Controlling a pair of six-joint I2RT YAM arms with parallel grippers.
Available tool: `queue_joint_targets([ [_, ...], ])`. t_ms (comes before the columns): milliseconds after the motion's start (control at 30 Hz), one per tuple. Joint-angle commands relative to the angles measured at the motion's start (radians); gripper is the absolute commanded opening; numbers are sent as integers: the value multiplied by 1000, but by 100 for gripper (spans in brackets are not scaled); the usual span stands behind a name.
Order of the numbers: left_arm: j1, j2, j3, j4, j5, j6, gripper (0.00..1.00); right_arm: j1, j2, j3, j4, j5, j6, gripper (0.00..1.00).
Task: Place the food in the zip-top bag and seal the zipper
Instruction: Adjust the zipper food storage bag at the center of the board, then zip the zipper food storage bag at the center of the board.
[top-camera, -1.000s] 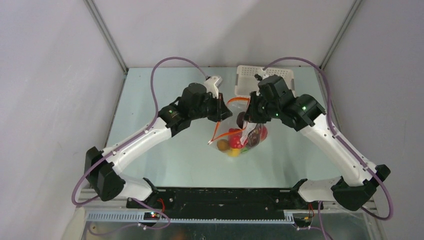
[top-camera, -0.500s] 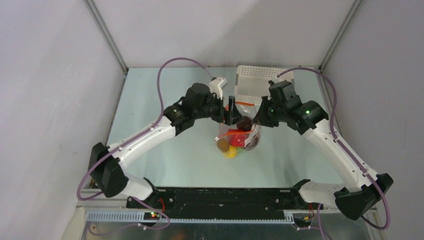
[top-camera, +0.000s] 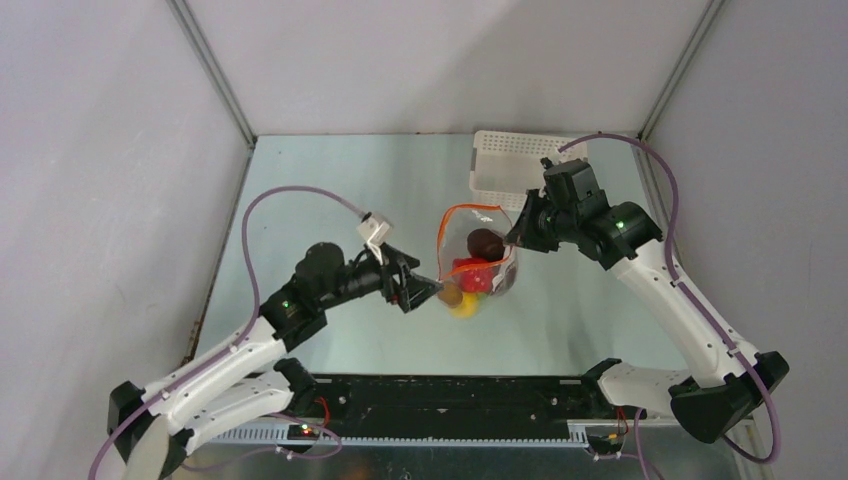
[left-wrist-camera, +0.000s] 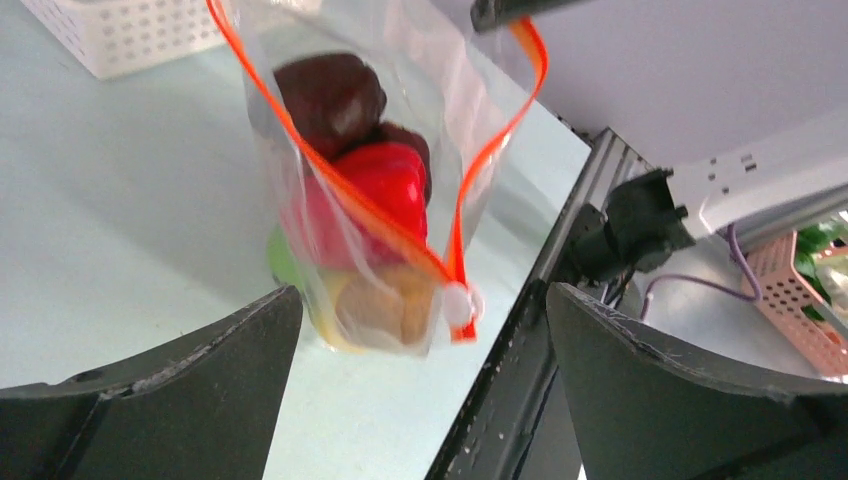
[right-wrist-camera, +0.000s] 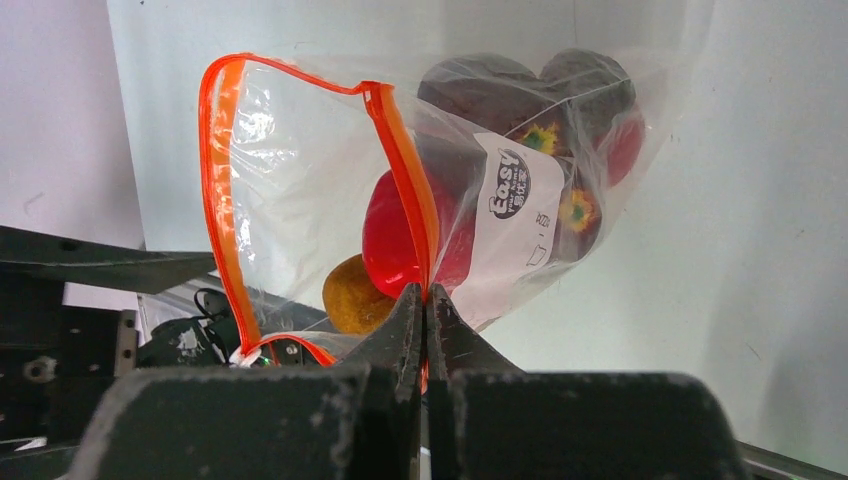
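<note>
- Right pincer (right-wrist-camera: 427, 300): clamps jaws fully together on the zipper (right-wrist-camera: 405, 170), at the rim of the bag's mouth.
- Left pincer (left-wrist-camera: 422, 300): stands with jaws spread wide and grips nothing; faces the slider end of the bag, just beside it.
- Zip-top bag (top-camera: 478, 262): hangs from the right pincer with mouth gaping and zipper unsealed; carries the white slider tab (left-wrist-camera: 458, 303) at the low end of the strip.
- Food (left-wrist-camera: 375, 190): lies inside the bag, dark maroon pieces on top, red below, yellow-brown and green at the bottom.
- White perforated basket (top-camera: 510, 160): stands on the table (top-camera: 330, 200), behind the bag.
</note>
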Motion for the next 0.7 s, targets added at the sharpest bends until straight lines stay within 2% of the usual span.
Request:
queue_joint_targets([
  [0,-16,-72,-129,195,89,-31,100,-5,-18,7,18,-4,12,0],
  [100,-42,-71,-183,251,101,-23,100,-7,-14,7,16,-19,12,0],
  [167,-59,-55,-213,291,53,-9,100,-20,-6,6,11,-66,12,0],
  [367,-67,-3,-337,670,-41,-39,100,-39,-7,-13,17,-123,37,0],
  [533,-74,75,-366,782,-88,-17,98,-58,1,-20,14,-156,41,0],
  [633,-101,150,-411,1007,-101,-24,97,-63,6,-26,24,-197,47,0],
  [667,-108,162,-413,1032,-103,-19,96,-64,8,-28,26,-203,49,0],
])
